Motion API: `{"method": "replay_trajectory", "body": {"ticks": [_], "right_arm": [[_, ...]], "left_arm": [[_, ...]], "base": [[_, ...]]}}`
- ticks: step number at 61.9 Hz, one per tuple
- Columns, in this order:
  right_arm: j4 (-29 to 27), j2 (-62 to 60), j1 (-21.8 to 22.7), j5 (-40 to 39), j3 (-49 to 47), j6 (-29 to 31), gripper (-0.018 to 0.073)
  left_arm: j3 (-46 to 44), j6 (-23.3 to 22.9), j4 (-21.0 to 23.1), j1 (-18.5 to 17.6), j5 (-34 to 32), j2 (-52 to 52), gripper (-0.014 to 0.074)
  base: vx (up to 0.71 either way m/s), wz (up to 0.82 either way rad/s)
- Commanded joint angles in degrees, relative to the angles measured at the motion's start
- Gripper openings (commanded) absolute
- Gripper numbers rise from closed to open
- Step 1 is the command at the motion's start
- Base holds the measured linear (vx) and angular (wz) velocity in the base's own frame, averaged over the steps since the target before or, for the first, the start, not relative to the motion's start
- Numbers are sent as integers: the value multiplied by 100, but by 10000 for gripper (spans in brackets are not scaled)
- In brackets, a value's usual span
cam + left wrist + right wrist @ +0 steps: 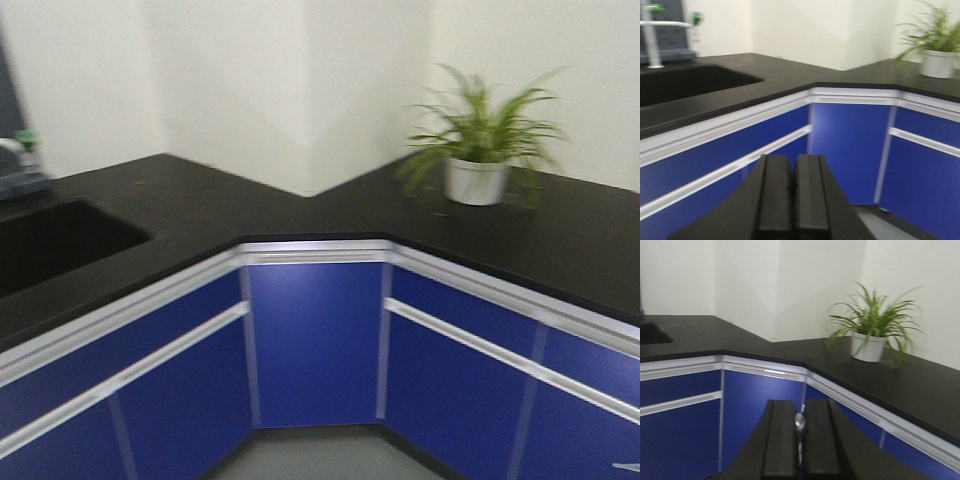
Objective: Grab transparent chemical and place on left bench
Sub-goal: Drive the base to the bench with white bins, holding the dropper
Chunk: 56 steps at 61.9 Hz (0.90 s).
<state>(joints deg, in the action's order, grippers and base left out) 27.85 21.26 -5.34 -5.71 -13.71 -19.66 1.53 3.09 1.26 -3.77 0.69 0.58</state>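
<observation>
Left wrist-mounted: left pincer (792, 162) closed | right pincer (800, 405) narrow (shiny sliver (799, 424) between, unidentifiable)

Right gripper (799, 440) jaws together, small shiny bit between, unclear what; potted plant (871, 330) on black counter (920, 385).

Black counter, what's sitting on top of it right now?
A potted plant in a white pot stands on the counter at right. A sink is sunk into it at left, with a faucet behind. The basin's inside is too dark to see.
</observation>
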Motion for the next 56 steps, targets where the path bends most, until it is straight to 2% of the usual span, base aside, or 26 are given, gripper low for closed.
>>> {"method": "replay_trajectory", "body": {"ticks": [1, 27, 56], "right_arm": [[44, 34, 32, -394, -171, 7, -8], [44, 34, 32, -394, -171, 7, -8], [44, 34, 32, -388, -171, 7, -8]], "left_arm": [[93, -45, 4, -10, -449, 110, -3], [93, -45, 4, -10, -449, 110, -3], [93, -45, 4, -10, -449, 110, -3]], "base": [[-4, 90], [4, 79], [18, 70]]}}
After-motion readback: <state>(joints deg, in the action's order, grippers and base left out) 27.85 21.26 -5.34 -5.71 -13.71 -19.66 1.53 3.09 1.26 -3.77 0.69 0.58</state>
